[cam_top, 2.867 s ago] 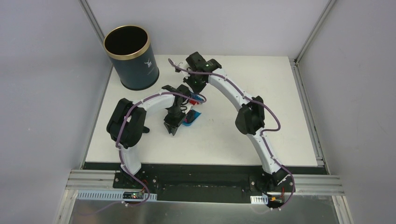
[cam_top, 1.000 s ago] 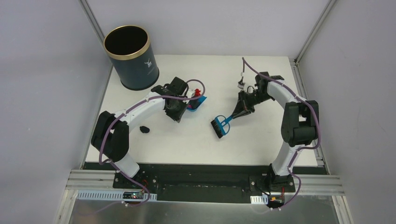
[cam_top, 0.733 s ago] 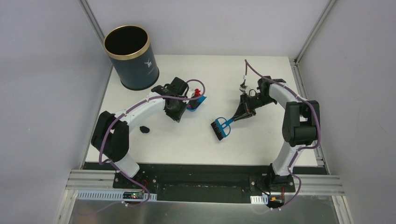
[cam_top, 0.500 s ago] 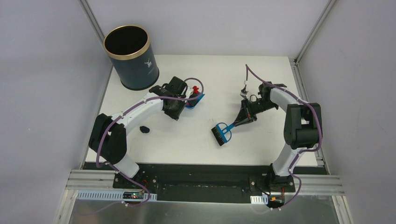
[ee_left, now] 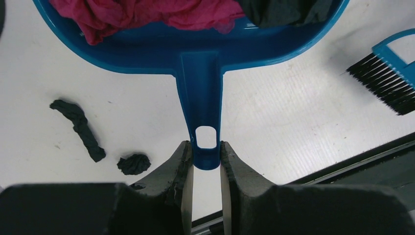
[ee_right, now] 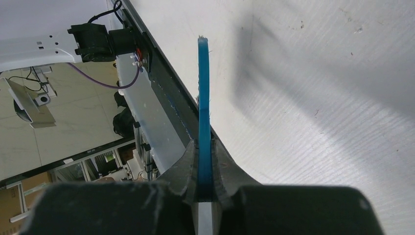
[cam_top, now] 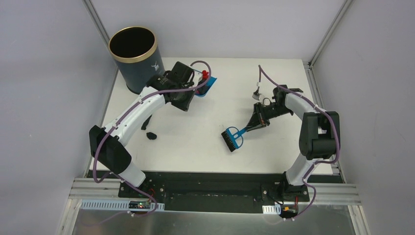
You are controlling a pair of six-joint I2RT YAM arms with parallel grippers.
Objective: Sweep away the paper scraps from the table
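Note:
My left gripper [ee_left: 205,159] is shut on the handle of the blue dustpan [ee_left: 200,54], which hangs above the table [cam_top: 274,156] beside the bin. Magenta paper scraps [ee_left: 147,14] and a black one [ee_left: 284,10] lie in the pan; a red bit [cam_top: 204,74] shows in the top view. Two black scraps remain on the table: a long strip [ee_left: 78,128] and a small ball [ee_left: 133,164], the ball also seen at the left [cam_top: 151,135]. My right gripper [ee_right: 204,147] is shut on the blue brush handle, and the brush's bristles [cam_top: 231,138] hang just above mid-table.
The dark blue gold-rimmed bin [cam_top: 137,58] stands at the back left corner, just left of the dustpan [cam_top: 208,84]. Grey walls enclose the table on three sides. The black front rail [cam_top: 210,178] runs along the near edge.
My left arm has carried the dustpan up and back towards the bin. The right arm has shifted the brush nearer and keeps hold of it. The black ball has not moved.

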